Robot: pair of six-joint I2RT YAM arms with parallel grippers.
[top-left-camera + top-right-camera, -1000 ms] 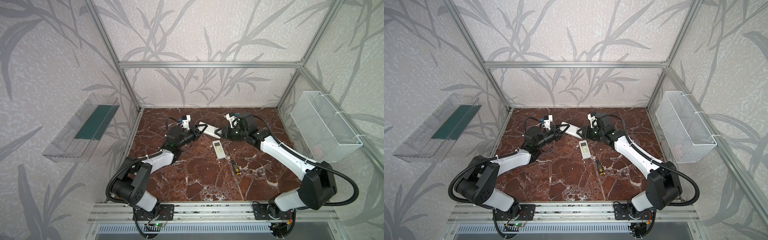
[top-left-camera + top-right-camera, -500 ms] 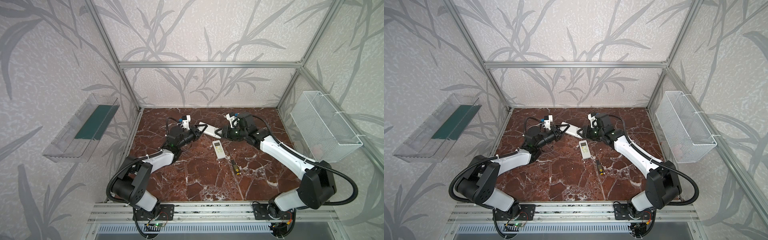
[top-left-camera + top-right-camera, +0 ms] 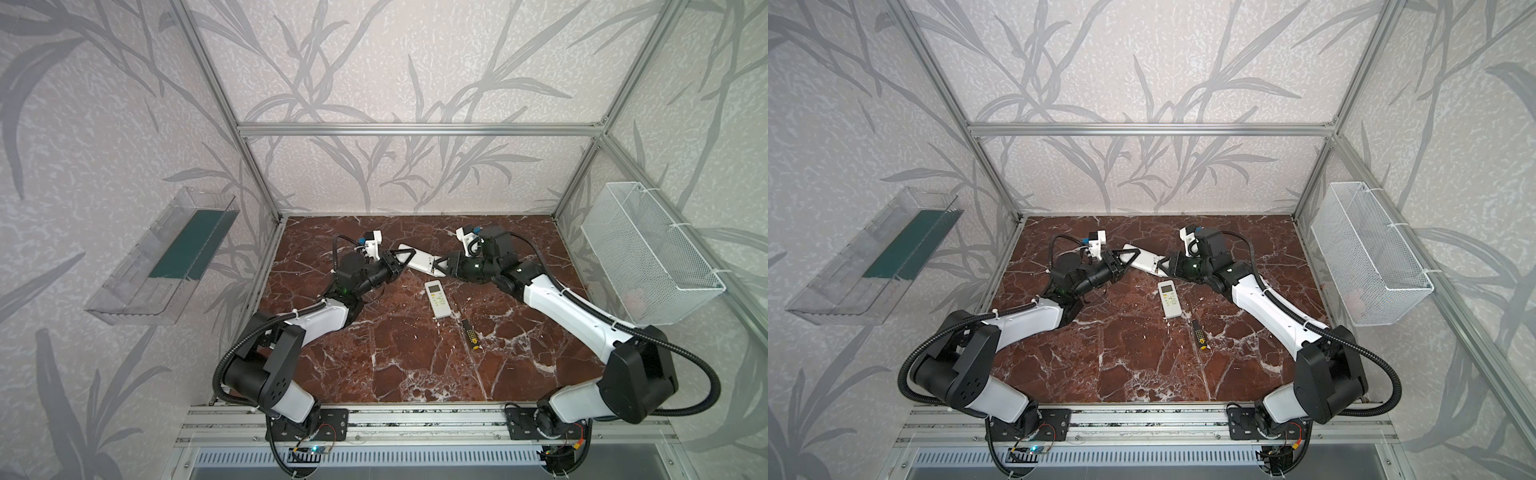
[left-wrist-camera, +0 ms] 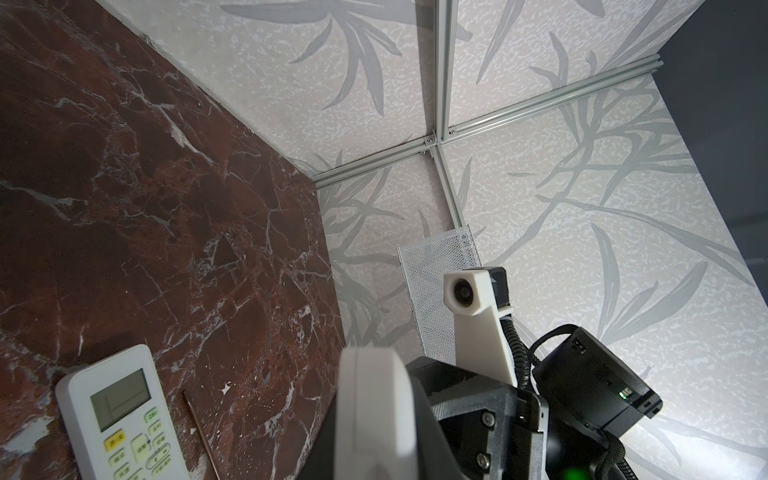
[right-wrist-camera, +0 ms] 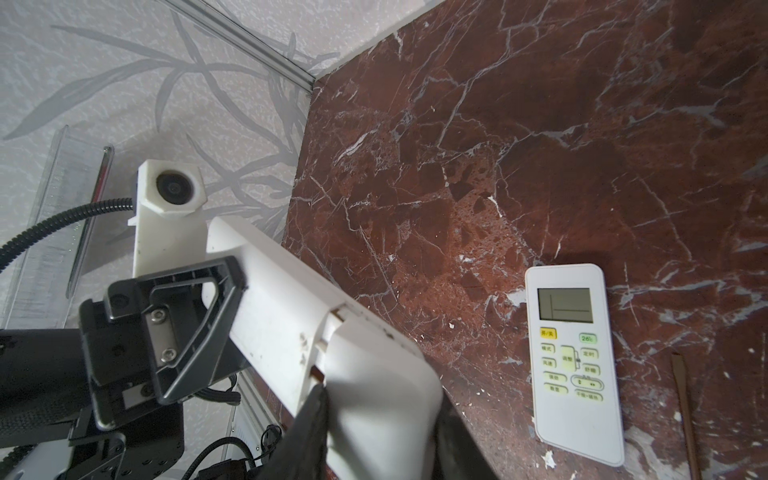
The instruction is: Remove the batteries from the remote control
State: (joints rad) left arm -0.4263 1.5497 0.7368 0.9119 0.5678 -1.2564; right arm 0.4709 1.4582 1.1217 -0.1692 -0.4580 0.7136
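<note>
Remote control (image 3: 422, 261): clamped aloft centre-frame by left gripper (image 3: 405, 259) as brace; flanked at cover end by right gripper (image 3: 438, 266) (contact unclear).

We see a robotics lab cell: an aluminium frame (image 3: 415, 129) with leaf-patterned panels (image 3: 415, 62) encloses a marble-look tabletop (image 3: 415, 353), a left arm (image 3: 320, 320) and a right arm (image 3: 569, 311) stand on a rail (image 3: 415, 419) at its front, a wire basket (image 3: 648, 257) and a clear tray (image 3: 158, 266) hang on the walls.
</note>
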